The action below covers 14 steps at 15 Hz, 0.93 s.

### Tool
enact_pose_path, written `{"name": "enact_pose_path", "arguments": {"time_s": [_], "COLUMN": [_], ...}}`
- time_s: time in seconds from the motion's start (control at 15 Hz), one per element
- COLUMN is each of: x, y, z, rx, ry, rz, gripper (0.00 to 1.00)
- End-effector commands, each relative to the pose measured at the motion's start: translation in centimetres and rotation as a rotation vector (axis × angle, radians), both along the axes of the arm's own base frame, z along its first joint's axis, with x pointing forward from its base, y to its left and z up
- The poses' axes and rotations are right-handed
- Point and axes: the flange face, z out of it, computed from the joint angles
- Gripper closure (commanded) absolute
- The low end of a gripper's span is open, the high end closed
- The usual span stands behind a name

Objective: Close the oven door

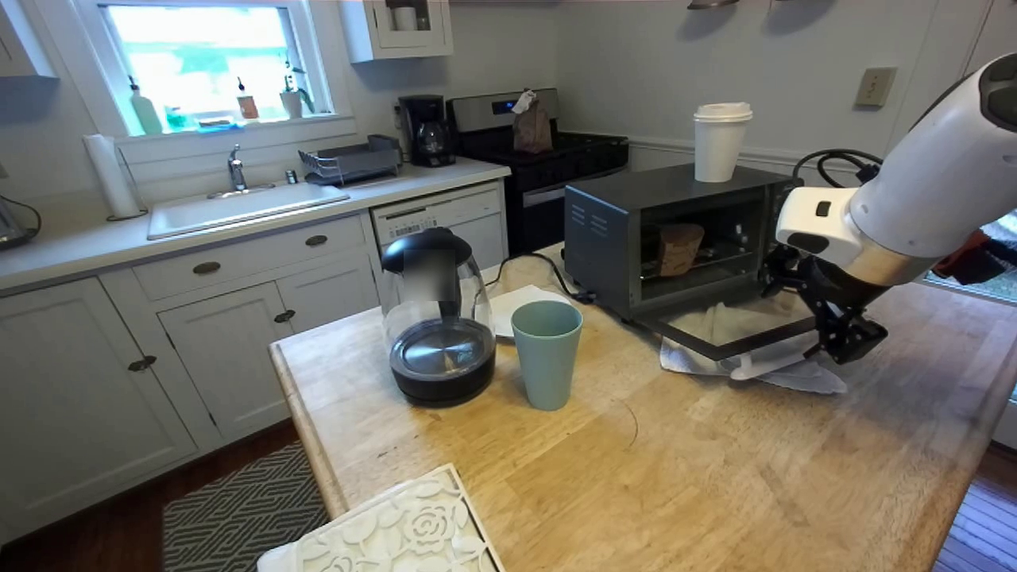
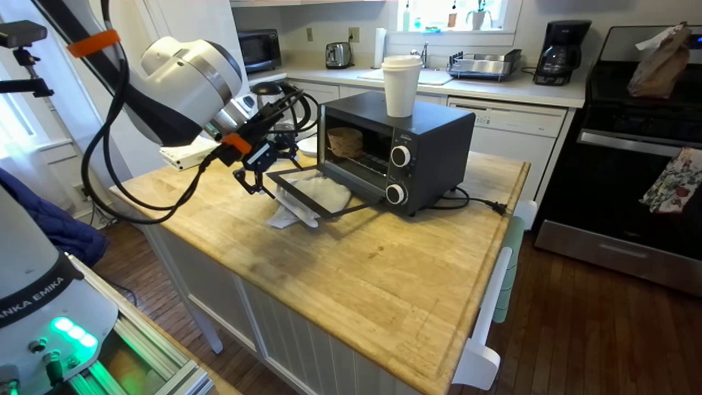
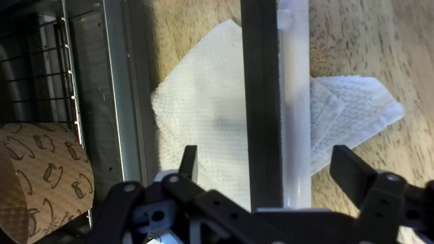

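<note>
The oven door point(image 1: 764, 339) hangs open and flat, low over the table, in front of the small black toaster oven point(image 1: 601, 246). It also shows in an exterior view point(image 2: 300, 195). In the wrist view its dark frame bar point(image 3: 262, 101) and pale bar handle point(image 3: 295, 112) run between my fingers. My gripper point(image 3: 265, 159) is open, one finger on each side of the bar and handle, with gaps on both sides. In the exterior views my gripper point(image 1: 797, 322) point(image 2: 285, 181) is at the door's outer edge. The arm hides part of the handle.
A white paper cup point(image 1: 719, 143) stands on top of the oven. A brown paper cup point(image 2: 345, 142) lies inside on the rack. A white cloth point(image 3: 210, 101) lies under the door. A kettle point(image 1: 441, 318) and green cup point(image 1: 547, 353) stand beside the oven.
</note>
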Motion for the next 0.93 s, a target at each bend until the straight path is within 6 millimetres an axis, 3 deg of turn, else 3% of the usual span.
{"name": "enact_pose_path", "arguments": {"time_s": [0.0,0.87], "x": [0.0,1.0], "y": [0.1,-0.8], "z": [0.0,-1.1], "rx": [0.003,-0.019], "ry": [-0.003,-0.054], "rz": [0.003,-0.042], "gripper": [0.0,0.0]}}
